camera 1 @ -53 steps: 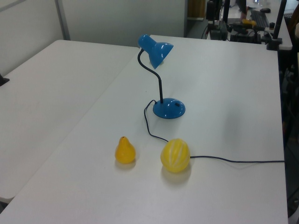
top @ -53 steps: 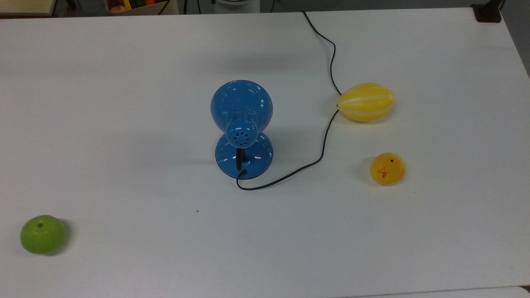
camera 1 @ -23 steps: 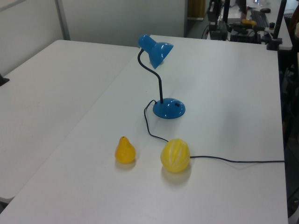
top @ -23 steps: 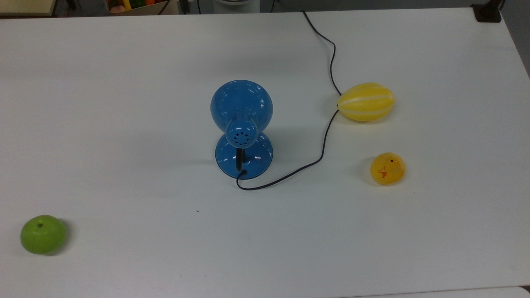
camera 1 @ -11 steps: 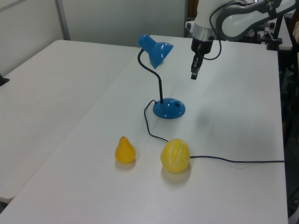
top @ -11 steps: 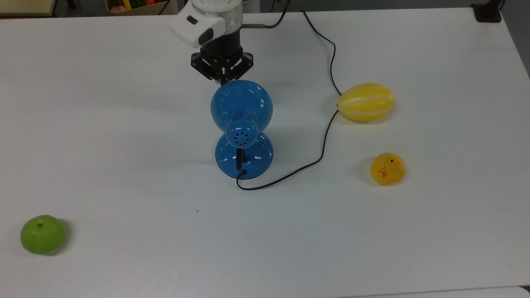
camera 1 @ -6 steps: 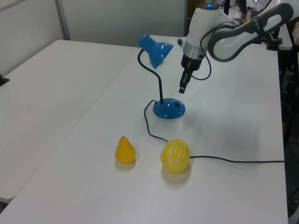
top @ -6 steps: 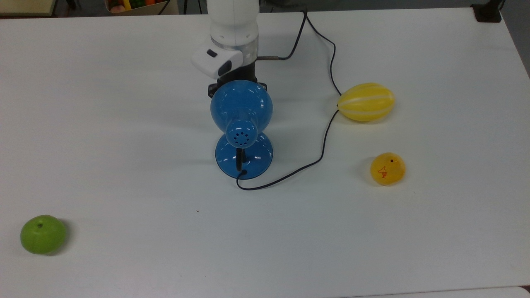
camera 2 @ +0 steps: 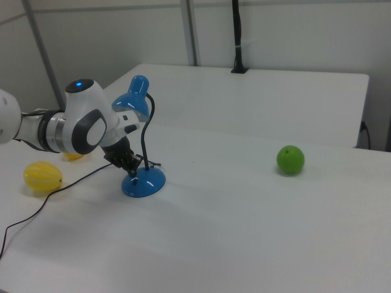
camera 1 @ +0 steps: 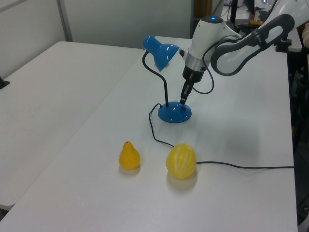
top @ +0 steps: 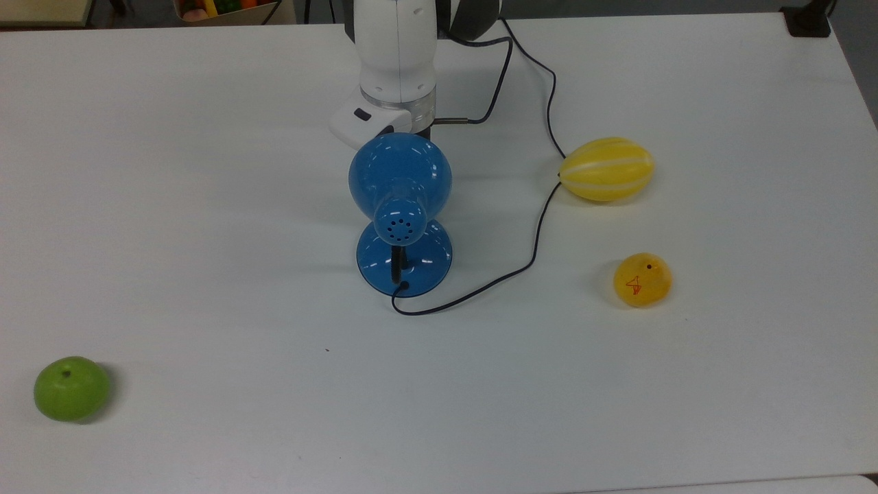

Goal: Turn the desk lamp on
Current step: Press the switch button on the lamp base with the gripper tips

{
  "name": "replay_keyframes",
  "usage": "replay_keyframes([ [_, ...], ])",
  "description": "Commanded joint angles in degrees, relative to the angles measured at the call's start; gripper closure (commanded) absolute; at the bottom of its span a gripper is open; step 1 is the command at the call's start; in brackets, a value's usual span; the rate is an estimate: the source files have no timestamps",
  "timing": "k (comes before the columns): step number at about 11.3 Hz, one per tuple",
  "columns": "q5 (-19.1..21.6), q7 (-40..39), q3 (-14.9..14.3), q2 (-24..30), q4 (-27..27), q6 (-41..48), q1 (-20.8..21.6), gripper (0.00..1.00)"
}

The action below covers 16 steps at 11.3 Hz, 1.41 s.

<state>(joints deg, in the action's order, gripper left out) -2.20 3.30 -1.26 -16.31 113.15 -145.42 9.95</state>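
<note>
the desk lamp (top: 401,213) stands near the middle of the white counter (top: 206,206). its round blue base (camera 1: 175,112) sits flat, its thin neck bends up, and its dome shade (camera 1: 161,52) tips down over the base. no light shows under the shade, so the lamp looks off.

the end effector (camera 1: 183,100) hangs just above the base, on the left view's right side of it. it points down like a thin stick, and its fingers look pressed together with nothing in them. in the right view the end effector (camera 2: 131,163) sits low next to the neck, right over the base.

the step in hand looks like the reach for the switch. a small dark spot on top of the base may be the button, but it is too small to be sure.

next, the arm likely needs to go down a little and push that spot gently. it should stay away from the neck and the black cord (top: 542,213), so the lamp does not tip.

a yellow melon (top: 606,169), a yellow pear (top: 642,279) and a green apple (top: 71,387) lie well apart from the lamp.
</note>
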Motion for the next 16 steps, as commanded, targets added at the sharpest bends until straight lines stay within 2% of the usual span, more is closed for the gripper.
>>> replay_keyframes([
  [1,0.70,0.83,-0.24,-1.01,-0.56,-1.62,0.51,1.00],
  [16,0.09,0.83,-0.24,-3.99,-1.44,-3.73,0.86,1.00],
])
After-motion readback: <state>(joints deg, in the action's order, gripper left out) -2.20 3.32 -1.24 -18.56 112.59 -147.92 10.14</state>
